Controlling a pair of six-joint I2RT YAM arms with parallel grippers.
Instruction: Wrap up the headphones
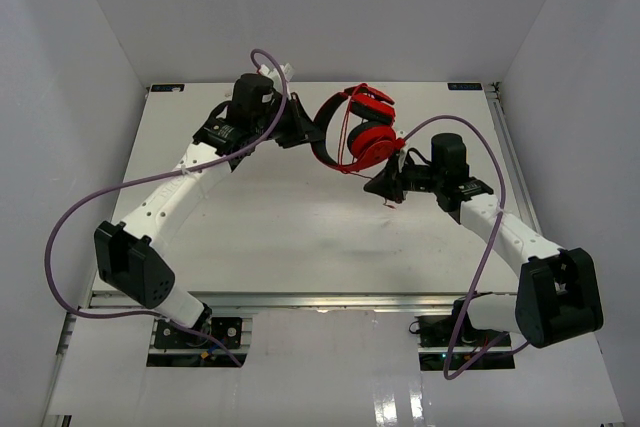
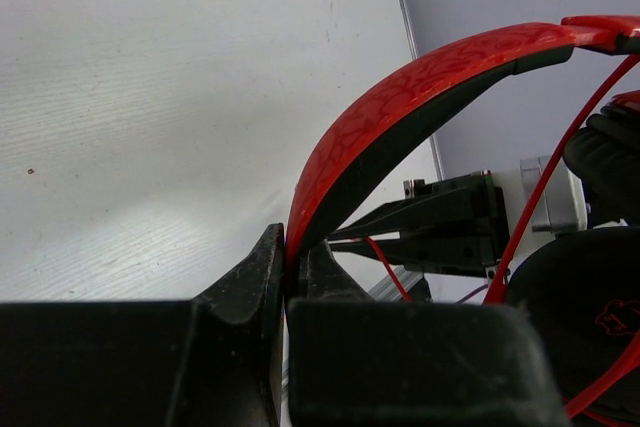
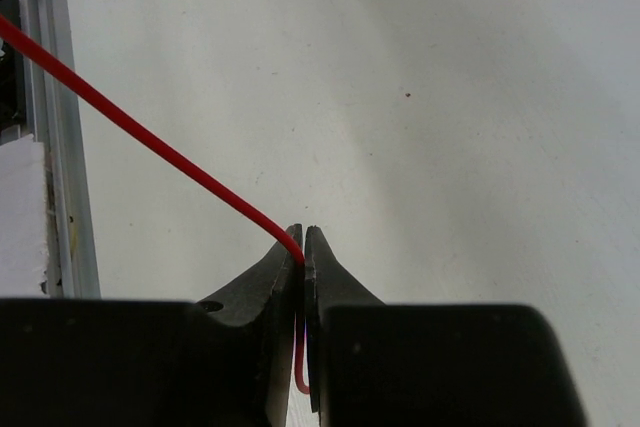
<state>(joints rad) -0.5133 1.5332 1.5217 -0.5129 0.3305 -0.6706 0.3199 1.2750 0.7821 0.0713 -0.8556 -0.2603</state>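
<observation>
White surface (image 1: 300, 237) between pale walls carries both arms, purple cables (image 1: 263, 51) looping off each. Nearer, the right tool (image 1: 386, 186) is pinched together on the thin red cord (image 3: 150, 142), which runs taut toward the earcups. Farther back, the left tool (image 1: 314, 135) clamps the headband (image 2: 400, 117) of the headphones (image 1: 365, 137), which sit between the two tools.

site: robot lab cell | seen: white enclosure walls (image 1: 70, 37); white table (image 1: 290, 237); aluminium frame rails (image 1: 320, 300)
</observation>
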